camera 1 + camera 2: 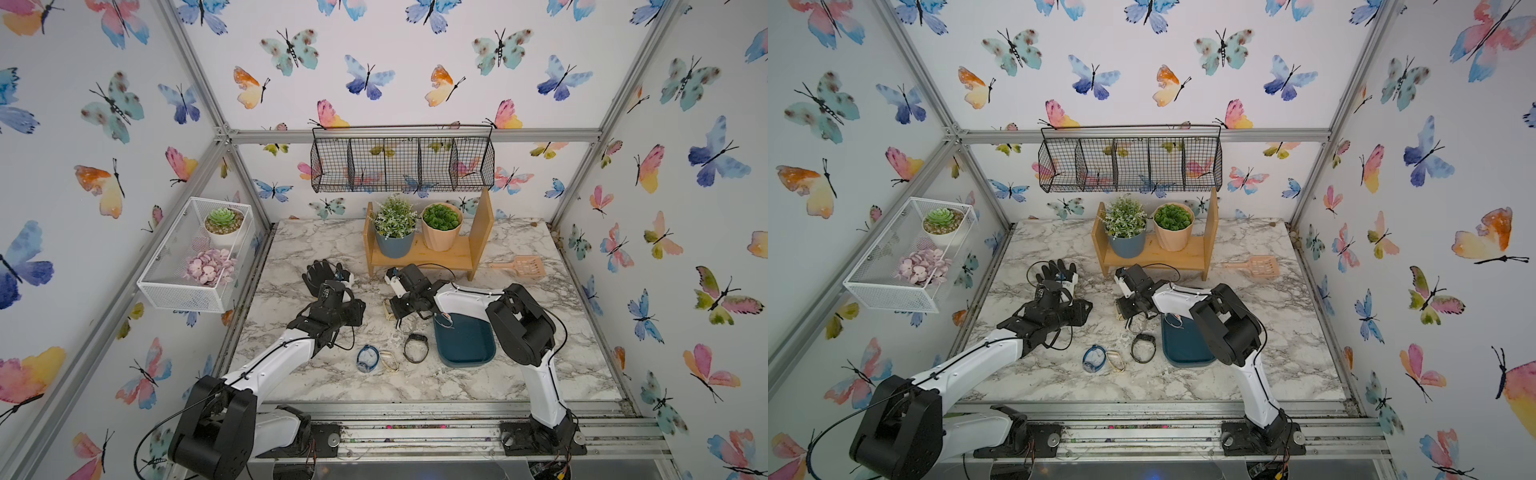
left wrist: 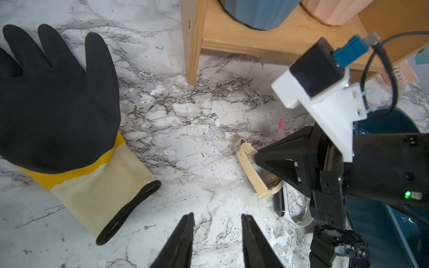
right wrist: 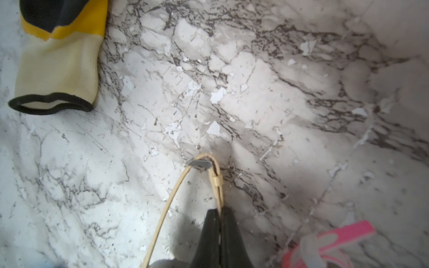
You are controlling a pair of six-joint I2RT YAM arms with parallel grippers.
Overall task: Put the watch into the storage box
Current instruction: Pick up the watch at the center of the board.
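Note:
A beige watch (image 2: pixel 249 167) stands on edge on the marble table, left of the storage box (image 1: pixel 465 345), a dark teal tray also seen in a top view (image 1: pixel 1185 345). My right gripper (image 3: pixel 220 210) is shut on the watch's thin beige strap (image 3: pixel 217 183), whose buckle (image 3: pixel 199 163) points away from the jaws. In the left wrist view, the right arm's black fingers (image 2: pixel 274 160) cover the watch face. My left gripper (image 2: pixel 218 217) is open with nothing in it. It hovers over bare marble between the glove and the watch, and shows in a top view (image 1: pixel 328 291).
A black and yellow work glove (image 2: pixel 58 104) lies at the left. A black watch (image 1: pixel 415 347), a pale watch (image 2: pixel 285 208), a blue watch (image 1: pixel 368 358) and a gold watch (image 1: pixel 388 360) lie near the tray. A wooden shelf (image 1: pixel 428 253) with two plant pots stands behind. A pink item (image 3: pixel 325 243) lies close by.

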